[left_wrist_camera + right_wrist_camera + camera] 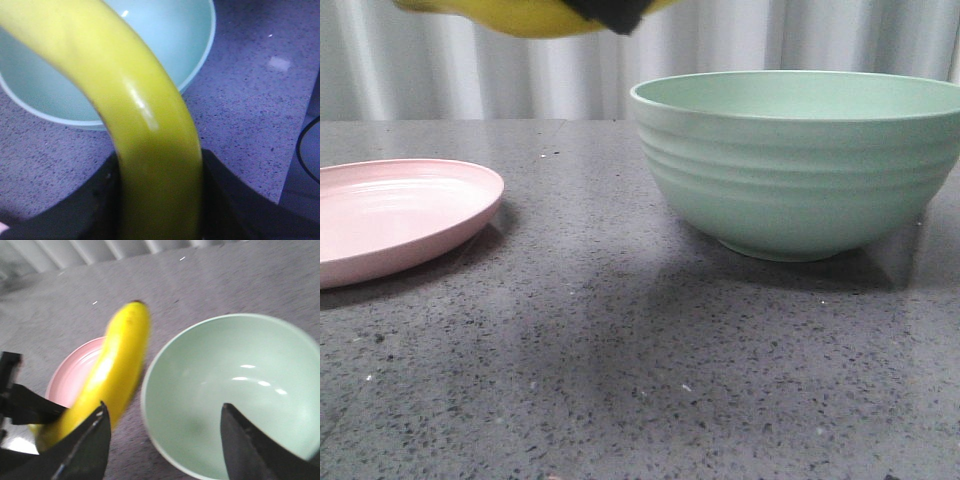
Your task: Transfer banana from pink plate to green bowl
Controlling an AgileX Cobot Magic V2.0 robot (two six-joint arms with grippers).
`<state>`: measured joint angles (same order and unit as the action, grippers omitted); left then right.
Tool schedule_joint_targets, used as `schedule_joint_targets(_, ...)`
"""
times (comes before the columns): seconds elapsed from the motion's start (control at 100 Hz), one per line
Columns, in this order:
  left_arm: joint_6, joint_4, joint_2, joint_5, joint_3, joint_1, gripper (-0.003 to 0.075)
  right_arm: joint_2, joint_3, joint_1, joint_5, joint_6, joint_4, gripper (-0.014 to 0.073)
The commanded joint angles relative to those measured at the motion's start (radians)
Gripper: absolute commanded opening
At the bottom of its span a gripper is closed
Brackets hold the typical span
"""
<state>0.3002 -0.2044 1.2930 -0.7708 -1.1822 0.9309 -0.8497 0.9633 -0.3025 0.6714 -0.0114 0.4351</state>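
1 banana (112, 367) clenched in left claw (160, 200), lengthwise toward green bowl (800, 165); right claw (165, 440) released.

A dark gray speckled table (620, 380) fills the view. Behind it, at 12 o'clock, hangs a pale gray curtain (470, 75) with folds.

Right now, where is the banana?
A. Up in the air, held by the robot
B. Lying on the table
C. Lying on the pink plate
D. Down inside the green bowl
A. The left end effector grips the banana above the table, between the plate and the bowl; both dishes have nothing in them.
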Motion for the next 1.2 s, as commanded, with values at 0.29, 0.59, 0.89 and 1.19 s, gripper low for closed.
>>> schedule_joint_targets(0.29, 0.000, -0.033, -0.010, 0.099, -0.037, 0.053, -0.0020, -0.225, 0.039, -0.156, -0.183, 0.011, 0.150, 0.0407)
schedule_joint_targets(0.59, 0.000, -0.033, -0.010, 0.107, -0.037, 0.053, -0.0016, -0.258, 0.039, -0.175, -0.216, 0.011, 0.156, 0.0227)
schedule_joint_targets(0.89, 0.026, -0.031, -0.010, 0.130, -0.037, 0.053, 0.0478, -0.258, 0.039, -0.175, -0.256, 0.029, 0.156, -0.0070)
schedule_joint_targets(1.19, 0.026, -0.031, -0.043, 0.136, -0.037, 0.051, 0.0512, -0.254, 0.117, -0.125, -0.328, 0.038, 0.013, -0.0069)
